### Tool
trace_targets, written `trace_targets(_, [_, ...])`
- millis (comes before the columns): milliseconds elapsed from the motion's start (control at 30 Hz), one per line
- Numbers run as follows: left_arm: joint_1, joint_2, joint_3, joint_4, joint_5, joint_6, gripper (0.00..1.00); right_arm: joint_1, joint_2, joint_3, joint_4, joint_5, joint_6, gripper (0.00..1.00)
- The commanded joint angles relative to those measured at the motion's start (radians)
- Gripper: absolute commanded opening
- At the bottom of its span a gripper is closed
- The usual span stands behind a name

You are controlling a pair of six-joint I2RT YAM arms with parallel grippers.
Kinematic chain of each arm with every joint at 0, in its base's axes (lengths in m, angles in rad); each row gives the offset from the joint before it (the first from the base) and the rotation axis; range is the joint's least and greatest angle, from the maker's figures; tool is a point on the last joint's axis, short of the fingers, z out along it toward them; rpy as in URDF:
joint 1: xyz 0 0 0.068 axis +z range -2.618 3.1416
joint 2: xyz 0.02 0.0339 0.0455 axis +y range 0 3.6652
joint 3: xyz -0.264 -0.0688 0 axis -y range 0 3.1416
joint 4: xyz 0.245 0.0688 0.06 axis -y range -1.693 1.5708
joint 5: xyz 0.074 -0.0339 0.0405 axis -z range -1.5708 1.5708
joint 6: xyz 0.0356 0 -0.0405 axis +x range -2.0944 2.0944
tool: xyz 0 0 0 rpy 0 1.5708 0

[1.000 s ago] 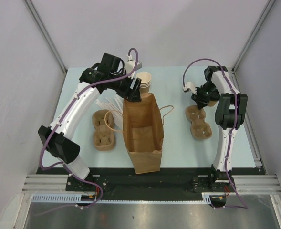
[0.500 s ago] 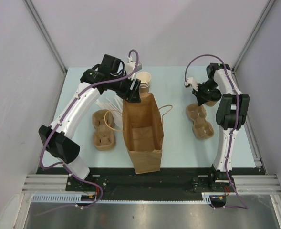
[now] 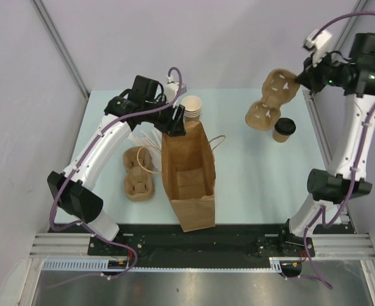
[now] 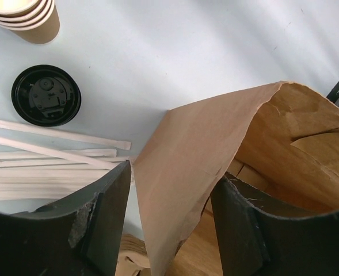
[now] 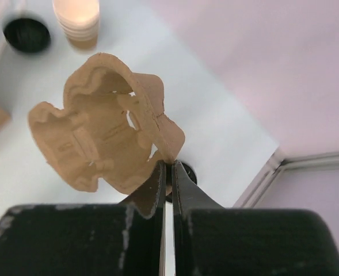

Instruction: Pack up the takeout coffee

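Note:
One takeout coffee (image 3: 284, 129), a tan cup with a black lid, stands on the table at the right. In the right wrist view only a sliver of its lid (image 5: 189, 176) shows behind the fingers. My right gripper (image 3: 300, 79) is raised high at the back right, shut on the edge of a pulp cup carrier (image 3: 272, 99), which hangs tilted in the air; it also shows in the right wrist view (image 5: 100, 138), pinched at my right gripper (image 5: 170, 167). My left gripper (image 3: 175, 127) is open, its jaws either side of the rim of the brown paper bag (image 3: 188, 182). In the left wrist view the left gripper (image 4: 172, 221) straddles the bag wall (image 4: 186, 172) without pinching it.
A second pulp carrier (image 3: 139, 173) lies left of the bag. A stack of lidless cups (image 3: 191, 107) stands behind the bag, with a loose black lid (image 4: 46, 95) and wrapped straws (image 4: 48, 158) to its left. Grey walls close in the table.
My right arm has swung up and back to the right, lifting the carrier off the table. The lidded coffee cup now stands uncovered. My left arm has barely moved.

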Motion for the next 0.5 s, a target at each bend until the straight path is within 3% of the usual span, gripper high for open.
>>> trace_targets(0, [0.007, -0.052, -0.018, 0.057, -0.007, -0.019, 0.61, -0.021, -0.126, 0.081, 0.118, -0.169, 0.41, 0.0])
trace_targets(133, [0.005, -0.058, -0.025, 0.067, -0.003, -0.029, 0.57, 0.075, -0.258, -0.014, 0.409, -0.163, 0.572, 0.0])
trace_targets(233, [0.005, -0.055, -0.019, 0.073, -0.01, -0.033, 0.51, 0.175, -0.304, -0.021, 0.52, -0.137, 0.671, 0.0])
trace_targets(400, [0.004, -0.061, -0.012, 0.077, -0.019, -0.042, 0.34, 0.371, -0.332, 0.002, 0.571, -0.096, 0.703, 0.0])
trace_targets(467, [0.001, -0.061, -0.009, 0.08, -0.018, -0.044, 0.3, 0.437, -0.337, 0.001, 0.522, -0.065, 0.593, 0.0])
